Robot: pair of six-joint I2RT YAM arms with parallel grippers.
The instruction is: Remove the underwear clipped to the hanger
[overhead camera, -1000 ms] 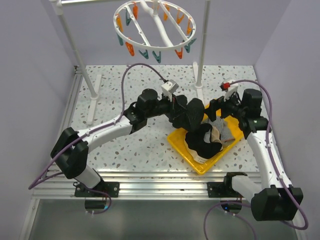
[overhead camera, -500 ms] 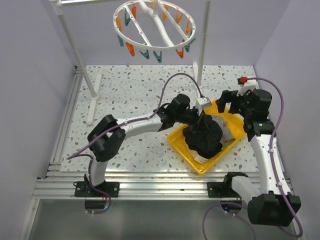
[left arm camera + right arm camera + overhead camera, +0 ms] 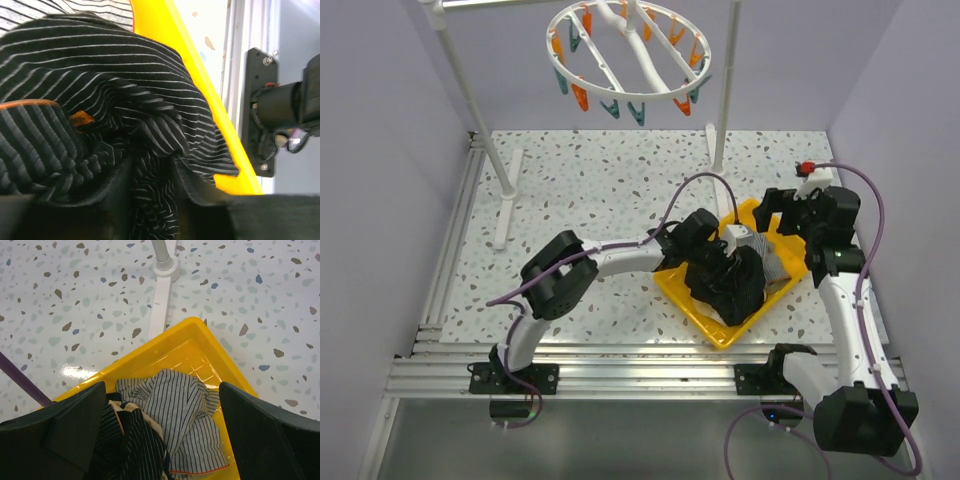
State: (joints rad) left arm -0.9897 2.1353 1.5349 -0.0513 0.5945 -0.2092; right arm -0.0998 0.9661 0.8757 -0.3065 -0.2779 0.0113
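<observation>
The table point(image 3: 570, 190) has a white top speckled with grey, brown and blue chips, and an aluminium rail frame point(image 3: 620, 360) runs along its near edge. A yellow tray point(image 3: 672, 288) rests flat on the right half, set diagonally to the table edges. Two flat white pole feet lie farther back: the left foot point(image 3: 507, 205) well apart from the tray, the right foot point(image 3: 717, 170) near its far corner.

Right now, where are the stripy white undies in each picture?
Top external: the striped white underwear lies right of centre, in the right corner of the yellow tray.
Left wrist: the striped white underwear shows only as a strip at the top left edge, behind the black underwear.
Right wrist: the striped white underwear is at bottom centre.
Shared landmark: the yellow tray.
</observation>
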